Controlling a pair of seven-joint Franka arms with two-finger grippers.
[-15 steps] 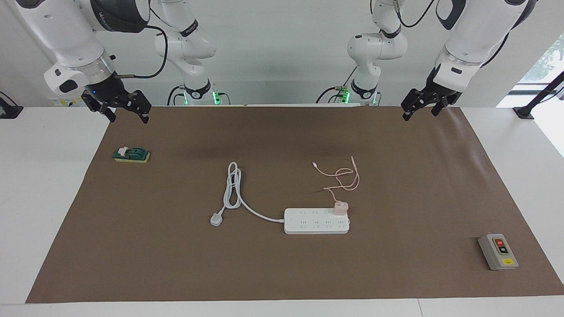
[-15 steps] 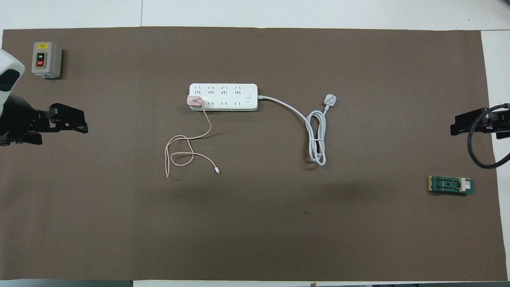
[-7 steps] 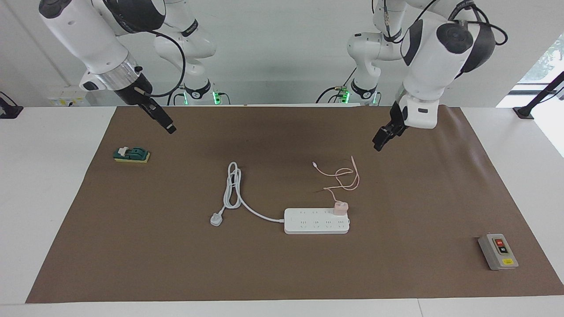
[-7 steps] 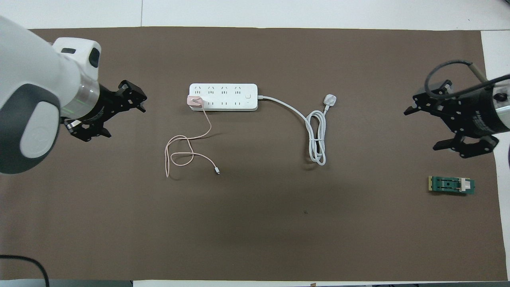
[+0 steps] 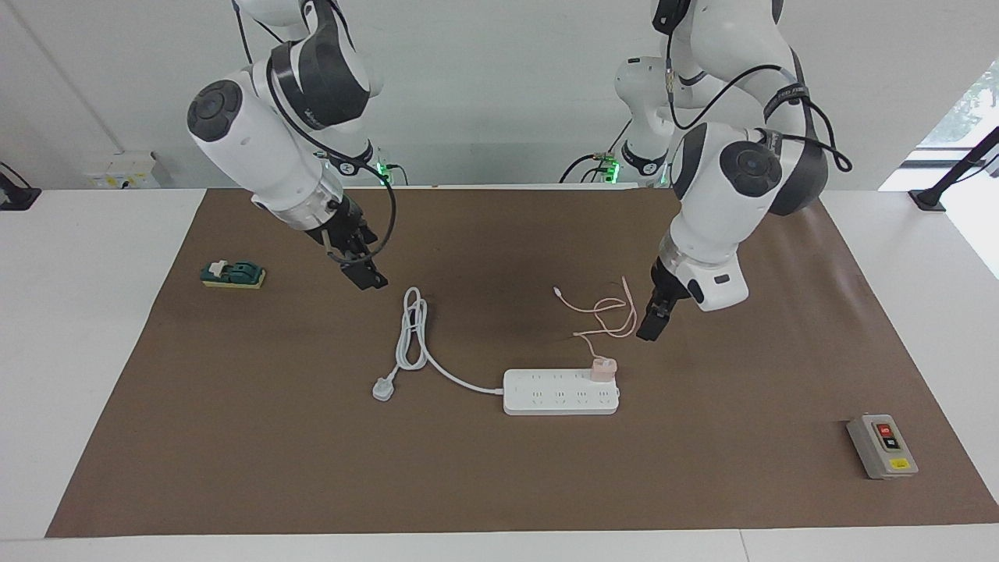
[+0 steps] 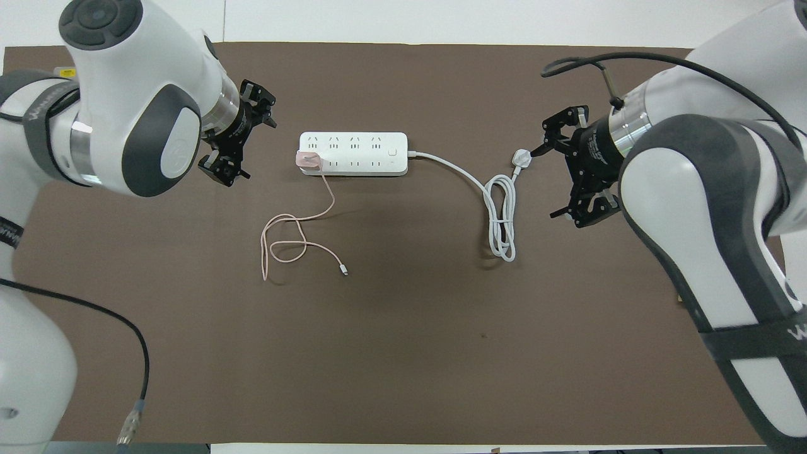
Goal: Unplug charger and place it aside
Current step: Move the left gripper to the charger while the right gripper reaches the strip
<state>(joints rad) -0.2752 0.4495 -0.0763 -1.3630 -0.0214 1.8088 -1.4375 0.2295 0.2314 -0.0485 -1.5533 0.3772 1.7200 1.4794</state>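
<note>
Facing view: the charger [image 5: 603, 368] is sitting plugged into the power strip [image 5: 560, 392], at the strip's end toward the left arm, on the row nearer the robots. Its pink cable [image 5: 605, 311] is lying in loose loops on the brown mat [image 5: 499, 484] covering the desk, nearer the robots than the strip. The left hand [image 5: 647, 331] is hanging in the air over the mat, tips pointing down, just beside the cable loops and a little above the charger; it is touching nothing. Cannot tell here how its fingers are standing. The right hand [image 5: 367, 276] is hanging over the mat close to the coiled white cord [image 5: 414, 332], holding nothing. A green block [image 5: 232, 274] is lying out toward the right arm's end, a grey switch box [image 5: 882, 446] toward the left arm's end.

Overhead view: the left hand [image 6: 238, 140] is showing its fingers spread apart, empty, beside the charger [image 6: 309, 161] end of the power strip [image 6: 353, 153]. The right hand [image 6: 560, 166] is also showing fingers wide apart, empty, next to the white plug [image 6: 522, 157] on the cord [image 6: 499, 217]. The cable [image 6: 291, 239] is trailing from the charger toward the robots.
</note>
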